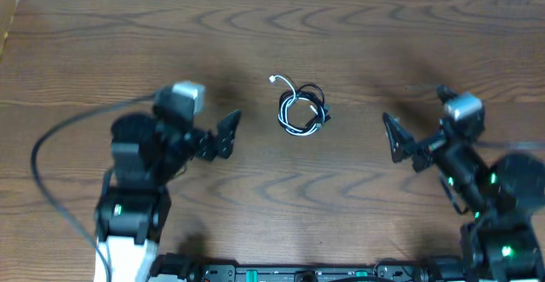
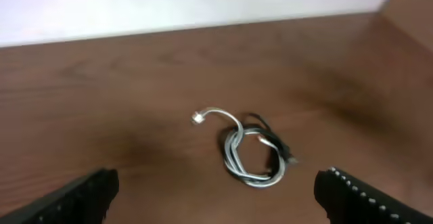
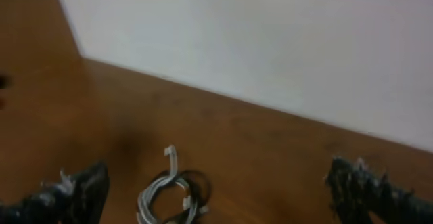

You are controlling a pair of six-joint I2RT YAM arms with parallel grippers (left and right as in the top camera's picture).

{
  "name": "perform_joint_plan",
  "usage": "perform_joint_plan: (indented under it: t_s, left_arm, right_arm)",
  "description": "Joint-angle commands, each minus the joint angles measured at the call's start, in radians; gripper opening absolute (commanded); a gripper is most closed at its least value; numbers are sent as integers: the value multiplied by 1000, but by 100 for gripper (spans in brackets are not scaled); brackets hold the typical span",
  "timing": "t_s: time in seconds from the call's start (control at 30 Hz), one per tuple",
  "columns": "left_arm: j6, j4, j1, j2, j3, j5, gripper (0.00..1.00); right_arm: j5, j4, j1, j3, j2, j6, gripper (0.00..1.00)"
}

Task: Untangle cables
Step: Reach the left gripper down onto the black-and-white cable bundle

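Thin cables (image 1: 301,112), white and black, coiled in small tangled loop at middle of brown wood-grain bench (image 1: 341,43). Left claw (image 1: 230,134) and right claw (image 1: 390,137) flank it, both spread wide, holding nothing.

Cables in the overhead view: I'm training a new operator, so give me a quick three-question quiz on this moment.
1. True or false: the left gripper grips the cables.
2. The cables lie: A) between both grippers, B) draped over an arm, C) inside a box.
3. Fill in: the right gripper is ____ (open or shut).
Key: 1 false; 2 A; 3 open.
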State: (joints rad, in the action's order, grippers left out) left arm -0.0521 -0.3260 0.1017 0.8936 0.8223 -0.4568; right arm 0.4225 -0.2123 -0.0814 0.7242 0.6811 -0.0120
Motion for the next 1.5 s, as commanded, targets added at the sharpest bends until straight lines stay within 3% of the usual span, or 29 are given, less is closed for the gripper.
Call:
perform_joint_plan:
  t_s: [0.0, 0.27, 0.37, 0.57, 0.7, 0.73, 0.77, 0.8, 0.93, 1.13, 1.47]
  left_arm:
    - [0, -87, 64, 160, 165, -28, 98]
    - [-53, -496, 143, 566, 605, 13, 98]
    - [-51, -557, 159, 666, 700, 15, 98]
    - [-52, -533, 171, 747, 706, -31, 98]
    - [-75, -521, 173, 771, 686, -31, 98]
    - [-75, -520, 175, 784, 684, -21, 96]
    - [-74, -520, 175, 798, 684, -10, 82]
    - [-67, -521, 175, 814, 684, 2, 74]
    - [17, -512, 175, 903, 684, 52, 65]
    - [71, -447, 187, 1022, 684, 64, 60]
    - [163, -319, 225, 1165, 684, 111, 57]
  right_arm:
    - [141, -78, 4, 164, 146, -4, 99]
    - [266, -348, 2, 555, 521, -4, 99]
    - [351, -383, 2, 661, 648, -4, 99]
    - [456, -195, 1, 699, 833, 11, 99]
    - [456, -179, -9, 699, 927, 53, 99]
    - [456, -175, -18, 699, 951, 53, 99]
    - [455, -172, -27, 699, 977, 53, 94]
    - [455, -171, -33, 699, 998, 53, 88]
    - [443, -142, -48, 699, 1089, 125, 73]
    - [352, -124, -45, 699, 1145, 282, 68]
    - [309, -129, -51, 698, 1145, 289, 67]
